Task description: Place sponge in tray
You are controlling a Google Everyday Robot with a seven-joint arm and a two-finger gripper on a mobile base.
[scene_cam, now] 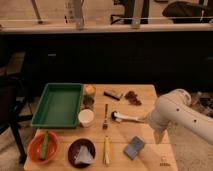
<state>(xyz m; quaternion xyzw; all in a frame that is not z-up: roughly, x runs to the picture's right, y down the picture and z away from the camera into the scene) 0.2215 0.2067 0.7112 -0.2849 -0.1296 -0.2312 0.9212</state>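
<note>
The sponge (134, 147), a small flat blue-grey block, lies on the wooden table near its front edge, right of centre. The green tray (57, 105) with raised sides sits at the table's left and holds nothing I can see. My white arm reaches in from the right over the table's right edge. Its lower end, the gripper (159, 137), points down just right of and slightly above the sponge, apart from it. The gripper is open and holds nothing.
A white cup (86, 118) stands beside the tray's near right corner, with two small jars (89, 96) behind it. An orange bowl (42, 147) and a dark bowl (81, 152) with a pale wad sit at the front left. A fork (105, 116), a yellow stick (106, 150) and a white-handled utensil (126, 118) lie mid-table.
</note>
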